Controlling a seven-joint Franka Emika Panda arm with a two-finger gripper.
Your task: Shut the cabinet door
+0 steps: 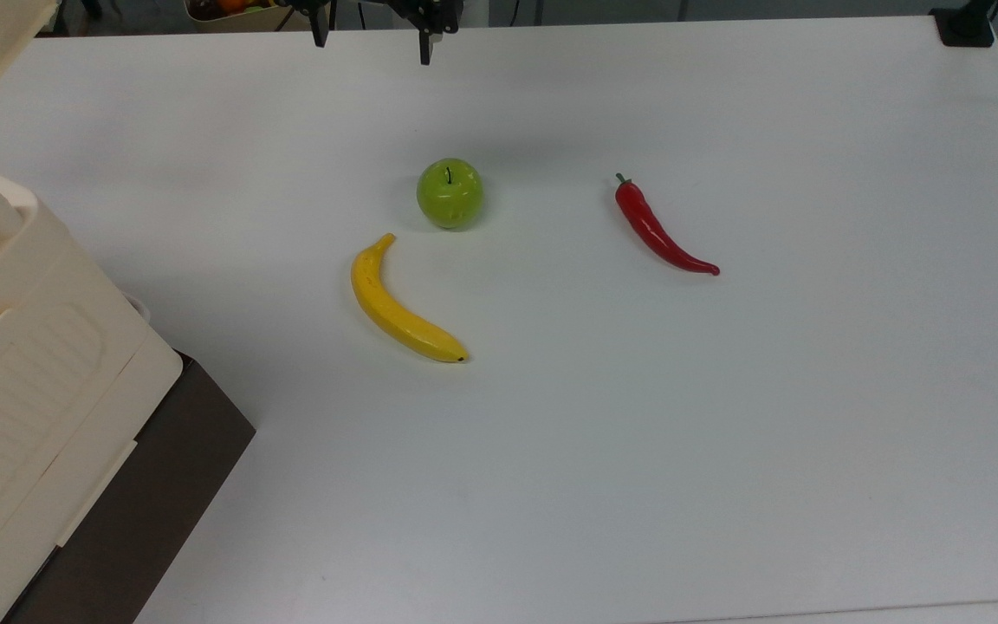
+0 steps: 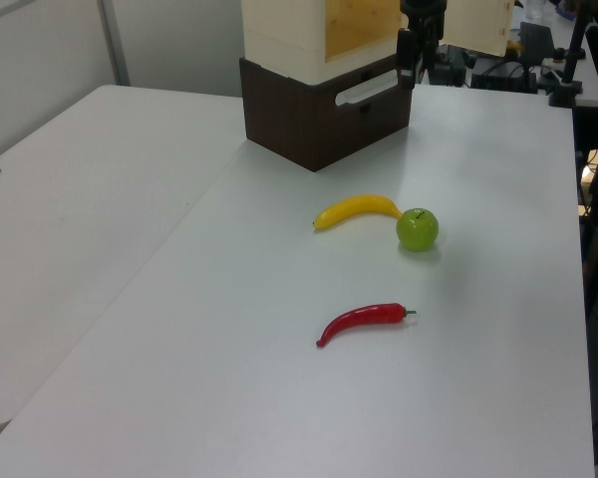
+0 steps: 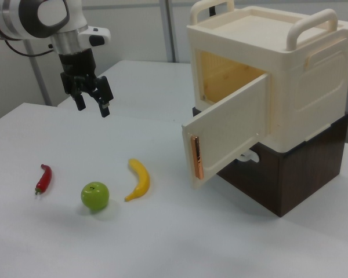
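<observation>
So the gripper hangs above the table with its fingers spread and nothing in them, over toward the right view's left. The cabinet door stands swung wide open on the cabinet, well apart from it toward the right view's right. I'd guess the arm has to travel right and push the door's outer face back toward the hinge side.

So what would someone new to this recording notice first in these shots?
Probably the cabinet, a big cream box on a dark brown base at the right view's right, with the cabinet door swung wide open toward the table. Next, three bright items lying apart on the white table: a yellow banana, a green apple and a red chili pepper. The gripper hangs open above the table, its fingers touching nothing.
</observation>
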